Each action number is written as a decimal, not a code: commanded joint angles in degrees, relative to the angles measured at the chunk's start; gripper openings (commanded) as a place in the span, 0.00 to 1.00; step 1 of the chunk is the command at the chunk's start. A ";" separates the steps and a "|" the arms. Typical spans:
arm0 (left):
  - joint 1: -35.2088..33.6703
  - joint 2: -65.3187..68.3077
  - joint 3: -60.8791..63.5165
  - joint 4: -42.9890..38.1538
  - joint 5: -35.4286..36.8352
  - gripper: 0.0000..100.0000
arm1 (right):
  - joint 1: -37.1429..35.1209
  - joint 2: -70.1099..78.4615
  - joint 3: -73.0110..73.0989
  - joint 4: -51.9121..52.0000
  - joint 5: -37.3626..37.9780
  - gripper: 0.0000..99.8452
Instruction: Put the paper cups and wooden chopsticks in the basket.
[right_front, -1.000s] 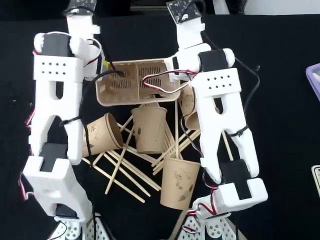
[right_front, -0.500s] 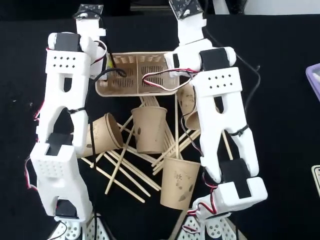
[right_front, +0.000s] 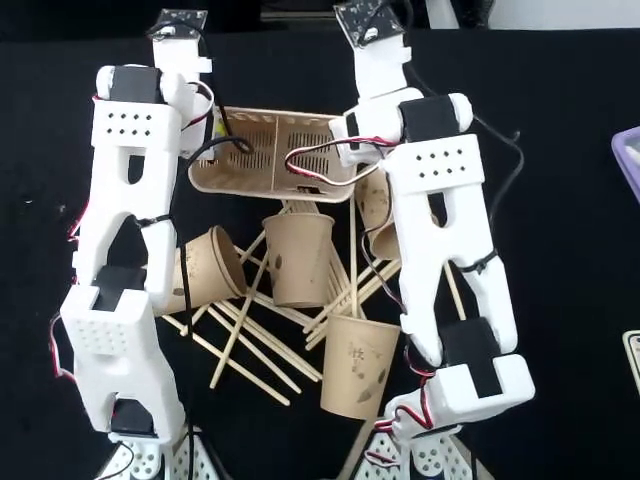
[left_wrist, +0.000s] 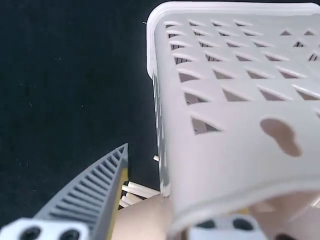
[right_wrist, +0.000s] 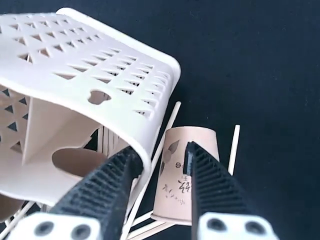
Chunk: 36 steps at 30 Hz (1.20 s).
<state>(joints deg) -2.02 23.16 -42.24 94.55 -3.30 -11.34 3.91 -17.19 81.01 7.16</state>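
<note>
White arms (right_front: 125, 200) extended, left end effector (left_wrist: 150, 185), right end effector (right_wrist: 160, 150) at basket (right_front: 270, 150)

Basket (right_front: 262, 150) beside scattered cups (right_front: 298, 255) and chopsticks (right_front: 250, 350)

Table (right_front: 560, 300): black matte covering across the whole work surface.
Far edge, right: pale strip (right_front: 560, 12), possibly a wall or floor beyond the table.
Right edge: corner of a lilac container (right_front: 628, 158); nearer, a pale flat item (right_front: 634, 360), cut off.
Light: even, soft.
</note>
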 joint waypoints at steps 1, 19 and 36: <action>-0.66 -0.44 -2.95 -0.09 0.53 0.11 | -2.37 -0.66 0.40 0.88 -0.09 0.15; 0.22 -10.90 3.65 6.51 0.18 0.03 | 2.73 -4.97 3.03 -0.62 -0.09 0.01; 0.31 -29.01 24.04 -0.18 -1.23 0.05 | 2.81 -16.66 17.01 -9.76 0.00 0.01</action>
<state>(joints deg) -0.79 -3.12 -17.63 97.10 -3.65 -11.69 -9.19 -2.15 77.85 7.08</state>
